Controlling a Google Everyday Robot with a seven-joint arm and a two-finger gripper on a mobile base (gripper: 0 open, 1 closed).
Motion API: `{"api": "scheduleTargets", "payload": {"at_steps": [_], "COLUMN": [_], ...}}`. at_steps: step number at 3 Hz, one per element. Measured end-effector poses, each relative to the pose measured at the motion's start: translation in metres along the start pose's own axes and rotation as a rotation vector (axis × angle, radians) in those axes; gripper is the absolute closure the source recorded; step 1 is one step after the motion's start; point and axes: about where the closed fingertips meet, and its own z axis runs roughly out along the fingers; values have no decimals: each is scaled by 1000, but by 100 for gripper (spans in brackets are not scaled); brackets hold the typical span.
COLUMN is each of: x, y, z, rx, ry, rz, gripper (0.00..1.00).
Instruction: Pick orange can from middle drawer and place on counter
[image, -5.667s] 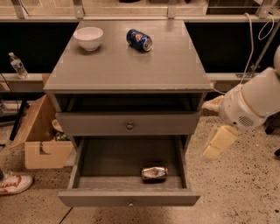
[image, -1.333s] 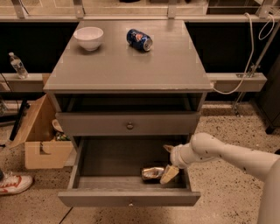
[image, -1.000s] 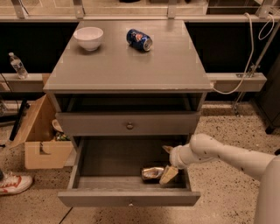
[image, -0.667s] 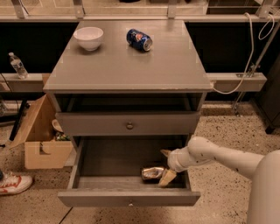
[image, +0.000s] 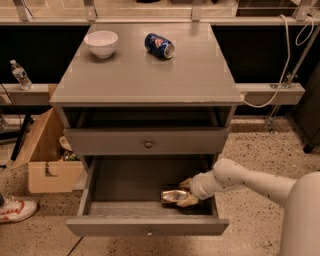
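Pincer (image: 183, 193) straddles the shiny cylindrical orange can (image: 170, 196) in the grey wooden middle drawer (image: 125, 226), grip unclear

Cans: two, the orange can (image: 171, 196) and a blue can (image: 159, 45). Drawers: two, the middle drawer (image: 147, 226) and an upper drawer (image: 148, 142). Desk (image: 150, 75): one. Bowl (image: 101, 43): one. Water bottle (image: 21, 75): one. Cardboard box (image: 50, 165): one. Shoe (image: 15, 209): one. Gripper (image: 184, 193): one, inside the middle drawer at the orange can.
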Motion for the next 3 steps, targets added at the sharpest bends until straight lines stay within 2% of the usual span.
{"api": "scheduleTargets", "payload": {"at_steps": [1,2,3], "x": [-6,-21,-39], "y": [9,29,35], "z": [-15,-67,-136], "rx": [1,5,24], "ry": [-30,-80,-162], "rz": [-14,-53,-99], "gripper": [71,95,100]}}
